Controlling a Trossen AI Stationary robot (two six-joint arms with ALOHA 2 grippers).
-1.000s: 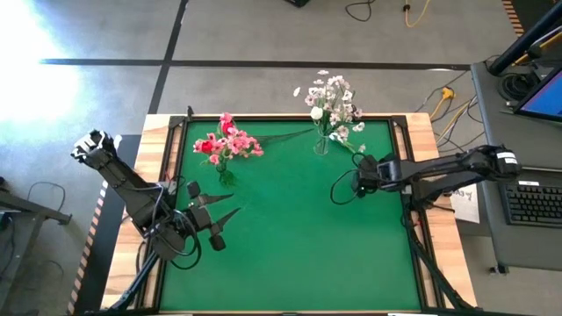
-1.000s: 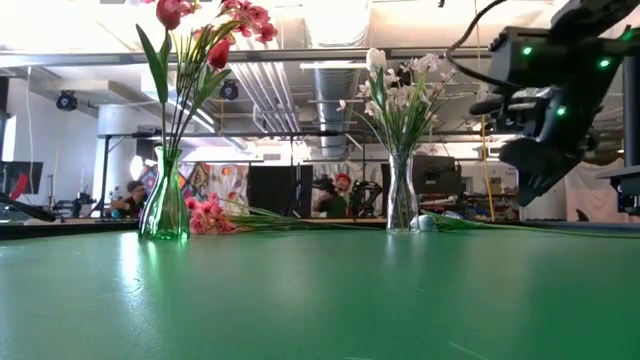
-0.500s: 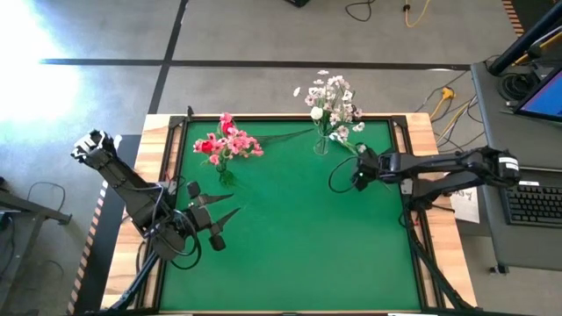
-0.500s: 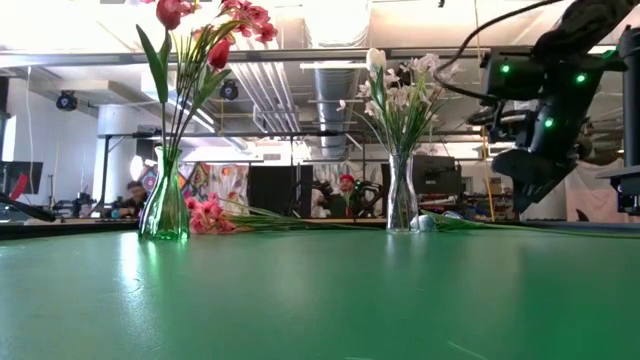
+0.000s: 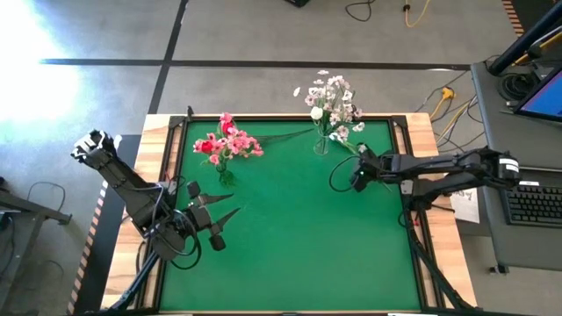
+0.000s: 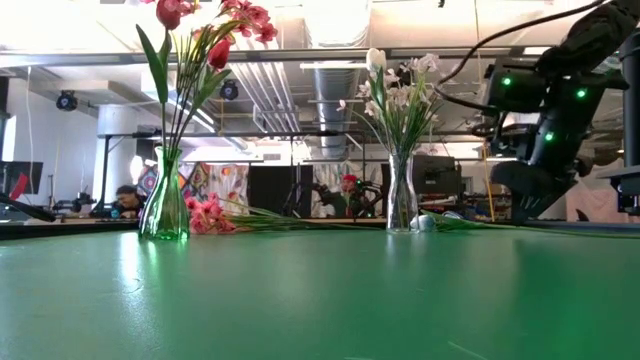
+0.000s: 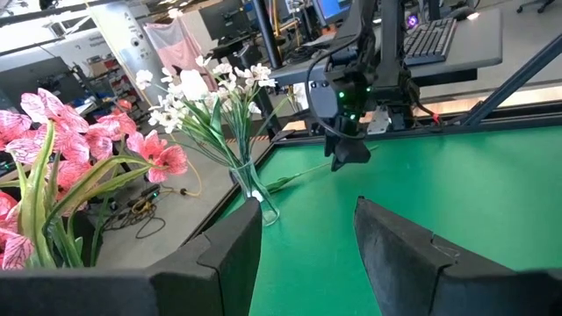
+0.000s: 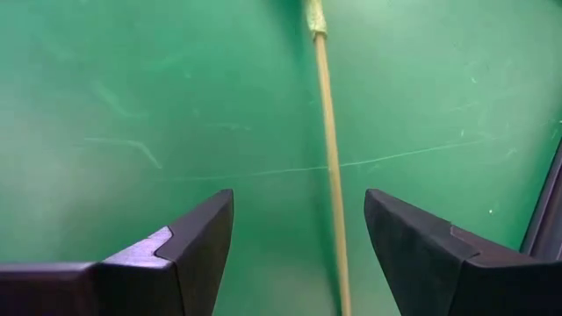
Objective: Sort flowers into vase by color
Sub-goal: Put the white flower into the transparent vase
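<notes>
Lowered toward the mat, right claw point(image 8: 299, 254) — fingers apart — straddles a flower stem point(image 8: 328, 149) lying below.

A matt green cloth-like mat point(image 5: 299, 237) (faintly scuffed) covers the table, framed by pale bare wood point(image 5: 127, 263) at its edges. Two glossy glass vases point(image 6: 164, 205), one green-tinted and one clear, hold flowers. The gripper fingers point(image 8: 171, 254) look matt dark plastic.

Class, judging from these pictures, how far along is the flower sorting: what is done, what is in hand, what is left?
Done: pink and red flowers stand in one vase, white flowers in the other. In hand: the open right gripper hovers over a loose stem on the mat. Left: that stem and a pink flower lying flat. The left gripper waits, open.
</notes>
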